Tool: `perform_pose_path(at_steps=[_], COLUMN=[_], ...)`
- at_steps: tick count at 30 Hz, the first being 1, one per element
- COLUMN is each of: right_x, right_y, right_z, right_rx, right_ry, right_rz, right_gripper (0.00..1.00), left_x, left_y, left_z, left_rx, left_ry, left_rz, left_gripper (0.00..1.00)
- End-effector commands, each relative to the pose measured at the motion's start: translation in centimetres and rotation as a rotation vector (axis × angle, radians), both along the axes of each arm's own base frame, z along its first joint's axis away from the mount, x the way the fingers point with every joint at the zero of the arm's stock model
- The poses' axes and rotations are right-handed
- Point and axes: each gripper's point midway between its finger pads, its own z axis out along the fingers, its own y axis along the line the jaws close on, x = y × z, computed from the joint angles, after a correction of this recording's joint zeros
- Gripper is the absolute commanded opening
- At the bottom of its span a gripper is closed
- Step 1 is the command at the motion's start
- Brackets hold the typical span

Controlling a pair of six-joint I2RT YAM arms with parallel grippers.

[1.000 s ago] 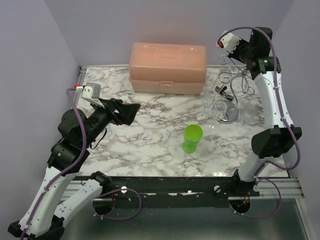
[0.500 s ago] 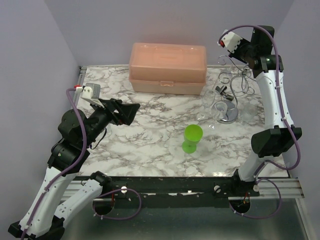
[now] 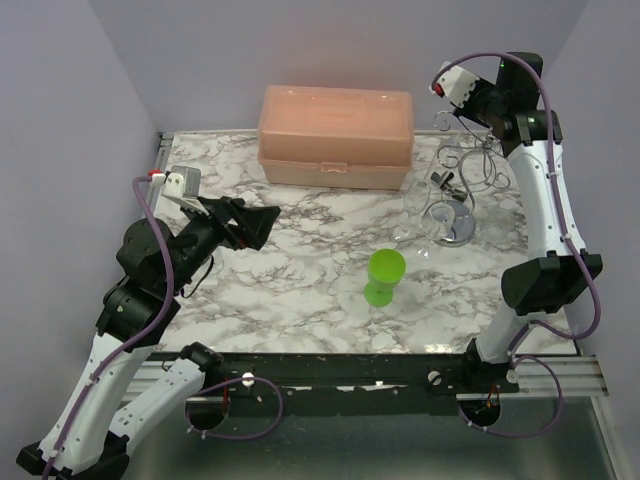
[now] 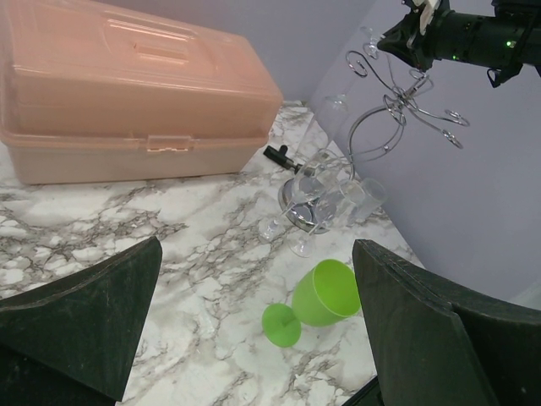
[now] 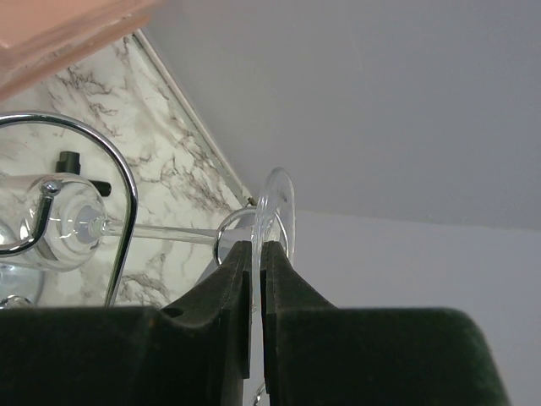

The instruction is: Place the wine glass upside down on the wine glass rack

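- Well off to the left, the left gripper (image 3: 258, 226) hangs spread wide over the tabletop (image 3: 300, 290), well apart from the wine glass rack (image 3: 452, 228).
- At the rack's top, the nearer right gripper (image 5: 256, 249) pinches the wine glass (image 5: 277, 203) by its foot; the stem runs straight away from it, close by a curled loop.
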Motion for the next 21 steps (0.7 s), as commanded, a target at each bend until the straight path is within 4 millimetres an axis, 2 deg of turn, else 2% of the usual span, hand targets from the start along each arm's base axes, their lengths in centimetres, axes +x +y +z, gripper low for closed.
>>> perform_pose_path(at_steps=[1, 9, 21], right_x=[-0.3, -0.5, -1.9], right_y=[1.6, 1.7, 2.6], right_z=[-2.1, -2.8, -3.2], right_rx=[-0.006, -0.053, -0.051], right_ry=[0.058, 0.049, 0.072], right_rz=[0.026, 0.011, 0.02], right_gripper=[0.12, 0.12, 0.16], left_x=[0.1, 0.3, 0.5], left_y=[-0.3, -0.3, -0.5], left_z=[0.1, 0.1, 0.2], left_rx=[-0.015, -0.015, -0.014], left_ry=[-0.01, -0.011, -0.015], left_rz=[-0.013, -0.012, -0.021], left_gripper=[0.98, 0.98, 0.99])
